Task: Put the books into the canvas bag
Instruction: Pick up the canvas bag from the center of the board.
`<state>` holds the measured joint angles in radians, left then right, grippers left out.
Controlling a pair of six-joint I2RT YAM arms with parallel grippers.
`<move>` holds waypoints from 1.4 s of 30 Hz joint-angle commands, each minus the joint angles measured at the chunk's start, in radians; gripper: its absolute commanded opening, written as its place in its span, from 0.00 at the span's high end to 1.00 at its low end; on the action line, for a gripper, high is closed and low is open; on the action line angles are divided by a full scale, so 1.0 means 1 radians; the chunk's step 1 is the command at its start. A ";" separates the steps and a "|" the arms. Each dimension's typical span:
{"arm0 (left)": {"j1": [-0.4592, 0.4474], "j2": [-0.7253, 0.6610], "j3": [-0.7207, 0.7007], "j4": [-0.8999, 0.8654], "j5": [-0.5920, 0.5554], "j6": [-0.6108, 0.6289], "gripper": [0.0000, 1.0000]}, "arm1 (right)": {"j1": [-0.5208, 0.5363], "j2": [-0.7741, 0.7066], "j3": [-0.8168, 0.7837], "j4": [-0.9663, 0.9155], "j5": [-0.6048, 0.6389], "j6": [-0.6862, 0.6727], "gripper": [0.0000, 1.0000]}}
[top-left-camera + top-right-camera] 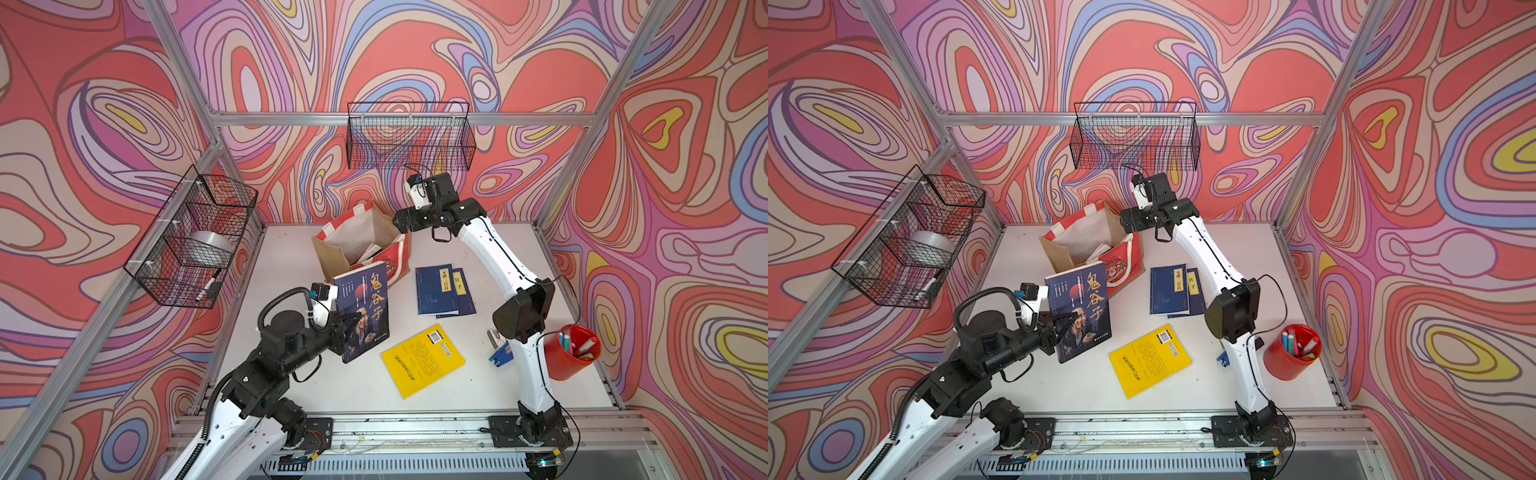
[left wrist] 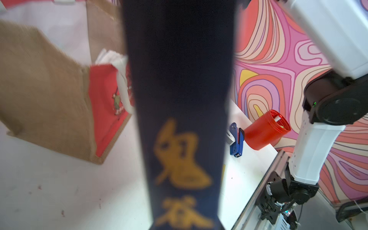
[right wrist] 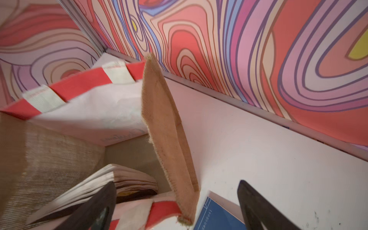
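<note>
Portrait-cover book (image 1: 363, 314) pinched at edge in left jaws, raised off worktop; right jaws wide astride canvas bag (image 1: 332, 255) wall. Risks: slipping from thin grip, snagging rim, toppling bag.

We see a red cup (image 1: 571, 353) of markers beside a blue stapler (image 1: 500, 353) — and two black wire baskets (image 1: 409, 139) on the walls, one holding a whitish bowl (image 1: 210, 245).

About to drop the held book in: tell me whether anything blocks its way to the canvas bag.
Nothing visible blocks it. The portrait book, held upright in the left gripper, is beside the canvas bag, whose mouth gapes. The right gripper straddles the bag's side wall, jaws open.
</note>
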<state>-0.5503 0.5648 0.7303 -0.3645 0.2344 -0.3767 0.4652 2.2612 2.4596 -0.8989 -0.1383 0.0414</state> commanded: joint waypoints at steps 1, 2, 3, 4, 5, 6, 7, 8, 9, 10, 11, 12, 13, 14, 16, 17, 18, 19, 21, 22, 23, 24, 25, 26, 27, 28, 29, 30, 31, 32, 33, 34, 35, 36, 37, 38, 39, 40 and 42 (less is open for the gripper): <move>-0.001 0.049 0.090 -0.049 -0.070 0.098 1.00 | -0.002 0.021 0.055 -0.058 -0.009 -0.048 0.05; -0.001 0.066 0.107 -0.057 -0.072 0.106 1.00 | 0.000 0.029 0.066 -0.061 -0.027 -0.061 0.05; 0.000 0.077 0.121 -0.056 -0.073 0.111 1.00 | 0.001 0.033 0.068 -0.061 -0.040 -0.072 0.05; 0.000 0.081 0.129 -0.056 -0.078 0.114 1.00 | 0.003 0.034 0.070 -0.061 -0.045 -0.082 0.05; 0.000 0.084 0.139 -0.052 -0.088 0.118 1.00 | 0.003 0.037 0.071 -0.064 -0.050 -0.091 0.05; 0.000 0.085 0.147 -0.045 -0.104 0.125 1.00 | 0.003 0.044 0.078 -0.069 -0.049 -0.099 0.05; 0.000 0.086 0.156 -0.041 -0.122 0.130 1.00 | 0.004 0.053 0.090 -0.077 -0.050 -0.108 0.05; 0.000 0.090 0.169 -0.033 -0.140 0.138 1.00 | 0.003 0.067 0.108 -0.086 -0.052 -0.122 0.06; 0.000 0.097 0.183 -0.023 -0.158 0.152 1.00 | 0.005 0.080 0.129 -0.095 -0.051 -0.140 0.07; 0.000 0.106 0.196 -0.014 -0.172 0.163 1.00 | 0.011 0.092 0.143 -0.100 -0.048 -0.156 0.10; 0.001 0.122 0.214 -0.006 -0.187 0.175 1.00 | 0.016 0.102 0.156 -0.098 -0.040 -0.181 0.13; 0.001 0.137 0.236 0.000 -0.193 0.188 1.00 | 0.021 0.111 0.164 -0.092 -0.029 -0.198 0.15; 0.002 0.151 0.253 0.007 -0.195 0.196 1.00 | 0.023 0.120 0.174 -0.089 -0.026 -0.205 0.17; 0.001 0.167 0.272 0.015 -0.197 0.204 1.00 | 0.023 0.132 0.188 -0.088 -0.030 -0.213 0.17; 0.002 0.186 0.294 0.035 -0.196 0.216 1.00 | 0.025 0.154 0.205 -0.075 -0.042 -0.222 0.17; 0.004 0.193 0.303 0.046 -0.198 0.221 1.00 | 0.024 0.164 0.209 -0.067 -0.048 -0.229 0.17; 0.004 0.197 0.310 0.054 -0.198 0.228 1.00 | 0.027 0.173 0.211 -0.054 -0.053 -0.234 0.17; 0.005 0.201 0.315 0.059 -0.196 0.233 1.00 | 0.028 0.182 0.215 -0.045 -0.056 -0.237 0.18; 0.011 0.211 0.328 0.058 -0.197 0.247 1.00 | 0.036 0.197 0.225 -0.028 -0.057 -0.252 0.22; 0.014 0.216 0.335 0.057 -0.197 0.253 1.00 | 0.040 0.200 0.225 -0.017 -0.050 -0.264 0.26; 0.018 0.220 0.337 0.060 -0.197 0.258 1.00 | 0.043 0.201 0.225 -0.008 -0.049 -0.276 0.30; 0.021 0.223 0.337 0.064 -0.196 0.261 1.00 | 0.046 0.202 0.224 0.000 -0.045 -0.281 0.34; 0.025 0.227 0.338 0.068 -0.198 0.263 1.00 | 0.047 0.204 0.225 0.008 -0.041 -0.283 0.41; 0.029 0.229 0.340 0.075 -0.199 0.264 1.00 | 0.048 0.205 0.225 0.013 -0.041 -0.282 0.46; 0.033 0.233 0.343 0.082 -0.199 0.265 1.00 | 0.047 0.204 0.225 0.017 -0.039 -0.283 0.51; 0.037 0.239 0.350 0.086 -0.198 0.266 1.00 | 0.048 0.202 0.223 0.016 -0.038 -0.283 0.58; 0.042 0.245 0.361 0.092 -0.199 0.267 1.00 | 0.049 0.196 0.213 0.018 -0.040 -0.282 0.64; 0.044 0.254 0.370 0.092 -0.198 0.270 1.00 | 0.049 0.186 0.191 0.027 -0.040 -0.280 0.68; 0.048 0.265 0.382 0.092 -0.194 0.278 1.00 | 0.051 0.170 0.163 0.041 -0.043 -0.280 0.73; 0.053 0.279 0.394 0.117 -0.192 0.285 1.00 | 0.054 0.152 0.129 0.057 -0.043 -0.278 0.80; 0.055 0.292 0.406 0.130 -0.190 0.290 1.00 | 0.055 0.136 0.097 0.076 -0.042 -0.273 0.97; 0.061 0.310 0.423 0.137 -0.184 0.295 1.00 | 0.058 0.116 0.061 0.096 -0.037 -0.266 1.00; 0.067 0.329 0.441 0.144 -0.175 0.301 1.00 | 0.061 0.096 0.021 0.117 -0.038 -0.265 1.00; 0.071 0.343 0.455 0.150 -0.169 0.304 1.00 | 0.063 0.078 -0.014 0.138 -0.045 -0.265 1.00; 0.075 0.360 0.471 0.159 -0.164 0.306 1.00 | 0.067 0.054 -0.056 0.161 -0.051 -0.263 1.00; 0.078 0.374 0.483 0.173 -0.163 0.306 1.00 | 0.070 0.024 -0.107 0.193 -0.059 -0.257 1.00; 0.084 0.384 0.489 0.188 -0.157 0.305 1.00 | 0.071 -0.006 -0.157 0.231 -0.067 -0.249 1.00; 0.090 0.397 0.498 0.202 -0.148 0.302 1.00 | 0.073 -0.046 -0.234 0.284 -0.070 -0.241 1.00; 0.096 0.420 0.505 0.233 -0.132 0.303 1.00 | 0.078 -0.132 -0.404 0.421 -0.084 -0.230 1.00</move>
<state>-0.4644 0.9726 1.1969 -0.2729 0.0696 -0.0963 0.5228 2.2250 2.1876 -0.6369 -0.1810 -0.2142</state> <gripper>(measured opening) 0.154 0.064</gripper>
